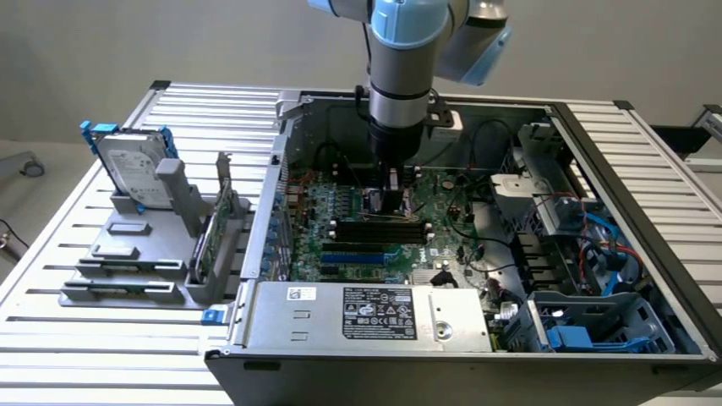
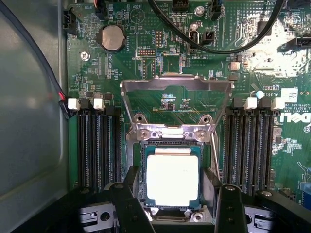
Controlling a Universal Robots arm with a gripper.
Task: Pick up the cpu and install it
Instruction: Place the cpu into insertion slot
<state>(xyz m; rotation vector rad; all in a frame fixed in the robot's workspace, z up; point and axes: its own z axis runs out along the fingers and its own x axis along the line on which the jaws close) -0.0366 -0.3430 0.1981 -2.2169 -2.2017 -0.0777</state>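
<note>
The cpu (image 2: 172,174) is seated in the socket (image 2: 142,167) under the raised load plate (image 2: 175,85), the tool (image 2: 179,182) is held spread apart astride it, gripping nothing, and the plate is not yet latched down.

Grey arm (image 1: 397,85), blue joint caps (image 1: 407,21), black fingers (image 2: 127,206)

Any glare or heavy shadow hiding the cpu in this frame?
Wrist view: glare washes the cpu top to near white, so its markings barely read; another bright patch sits on the motherboard. Exterior view: light is even and soft, though the arm shades the case interior beneath it.
</note>
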